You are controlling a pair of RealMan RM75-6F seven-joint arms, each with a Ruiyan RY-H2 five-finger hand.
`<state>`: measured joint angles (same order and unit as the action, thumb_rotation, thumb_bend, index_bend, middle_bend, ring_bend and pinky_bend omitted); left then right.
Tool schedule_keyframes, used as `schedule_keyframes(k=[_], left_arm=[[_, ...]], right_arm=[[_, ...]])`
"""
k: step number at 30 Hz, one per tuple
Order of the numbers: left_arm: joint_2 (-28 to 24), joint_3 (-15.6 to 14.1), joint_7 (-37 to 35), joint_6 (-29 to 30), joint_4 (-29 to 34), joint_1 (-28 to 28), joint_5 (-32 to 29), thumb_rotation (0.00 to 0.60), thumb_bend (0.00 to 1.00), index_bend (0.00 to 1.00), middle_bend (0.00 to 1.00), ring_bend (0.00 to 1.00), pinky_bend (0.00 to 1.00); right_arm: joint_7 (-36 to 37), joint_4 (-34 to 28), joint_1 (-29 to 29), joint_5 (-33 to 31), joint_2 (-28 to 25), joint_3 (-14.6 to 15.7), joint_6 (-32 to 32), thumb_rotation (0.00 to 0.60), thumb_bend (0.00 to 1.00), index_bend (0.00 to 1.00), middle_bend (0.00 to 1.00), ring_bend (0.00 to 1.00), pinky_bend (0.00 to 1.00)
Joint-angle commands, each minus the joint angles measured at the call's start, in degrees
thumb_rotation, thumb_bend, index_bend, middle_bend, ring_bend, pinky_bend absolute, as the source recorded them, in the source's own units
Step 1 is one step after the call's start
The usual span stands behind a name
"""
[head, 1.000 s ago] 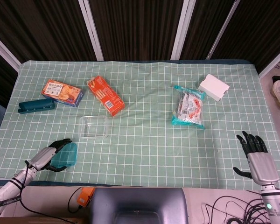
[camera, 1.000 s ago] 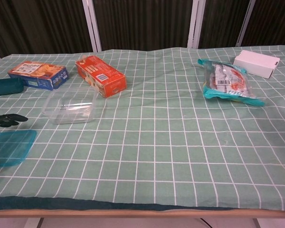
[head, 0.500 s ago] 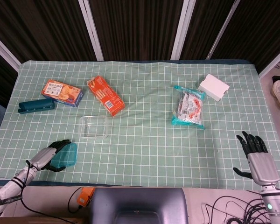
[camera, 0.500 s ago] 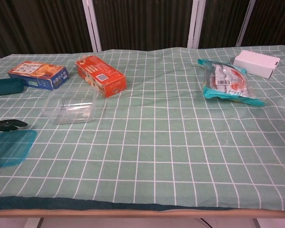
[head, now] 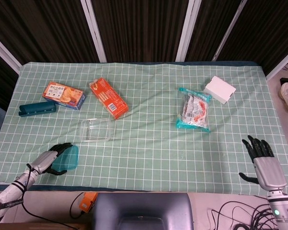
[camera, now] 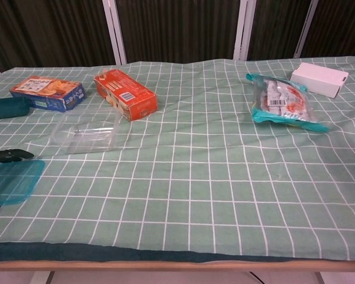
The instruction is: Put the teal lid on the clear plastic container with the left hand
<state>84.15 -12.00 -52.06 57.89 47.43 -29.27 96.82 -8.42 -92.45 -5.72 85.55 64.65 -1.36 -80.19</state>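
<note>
Teal and flat, the rectangular plastic lid [head: 68, 157] lay near the front-left table edge, short of the clear plastic container [head: 97, 130], with the left hand [head: 52, 159] grasping its left side. The head view showed that whole hand; the chest view caught only dark fingertips [camera: 10, 155] beside the lid [camera: 12, 181]. Compared with a second earlier, the lid sat slightly further left. Right of the container, bare green checked cloth [head: 149, 139] stretched to the right hand [head: 263, 160], released with fingers spread, above the table's front-right corner.
</note>
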Motion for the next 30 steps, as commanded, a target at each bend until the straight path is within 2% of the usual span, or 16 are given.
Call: schedule_keyframes(k=[1,6,8,13,17,30], left_arm=[[0.01,0.02,0.67,-0.47,0.06,-0.09,-0.33,0.600,0.21,0.00,0.00,0.00,0.00],[-0.01,0.24,2.39,-1.03,0.28,-0.05,-1.02,0.600,0.21,0.00,0.01,0.00,0.01],[-0.01,0.33,3.02,-1.18,0.46,-0.02,-1.26,0.600,0.21,0.00,0.07,0.04,0.07],[0.28,1.00,5.15,-0.84,0.68,0.36,-2.11,0.600,0.22,0.11,0.33,0.26,0.33],[0.22,1.49,6.59,-0.58,1.12,0.64,-2.73,0.600,0.23,0.17,0.44,0.38,0.46],[-1.02,1.90,9.62,0.29,3.45,1.08,-3.15,0.600,0.23,0.22,0.57,0.50,0.55]], right_arm=[[0.01,0.03,-0.03,0.06,-0.01,0.05,0.06,0.600,0.15,0.00,0.00,0.00,0.00],[0.10,-0.01,-0.11,0.24,-0.09,0.18,0.24,0.600,0.15,0.00,0.00,0.00,0.00],[0.14,0.01,-0.10,0.28,-0.10,0.21,0.21,0.600,0.15,0.00,0.00,0.00,0.00],[0.13,-0.05,-0.18,0.33,-0.11,0.27,0.38,0.600,0.15,0.00,0.00,0.00,0.00],[0.22,-0.05,-0.17,0.37,-0.12,0.27,0.32,0.600,0.15,0.00,0.00,0.00,0.00],[0.52,-0.02,-0.13,0.57,-0.19,0.37,0.20,0.600,0.15,0.00,0.00,0.00,0.00]])
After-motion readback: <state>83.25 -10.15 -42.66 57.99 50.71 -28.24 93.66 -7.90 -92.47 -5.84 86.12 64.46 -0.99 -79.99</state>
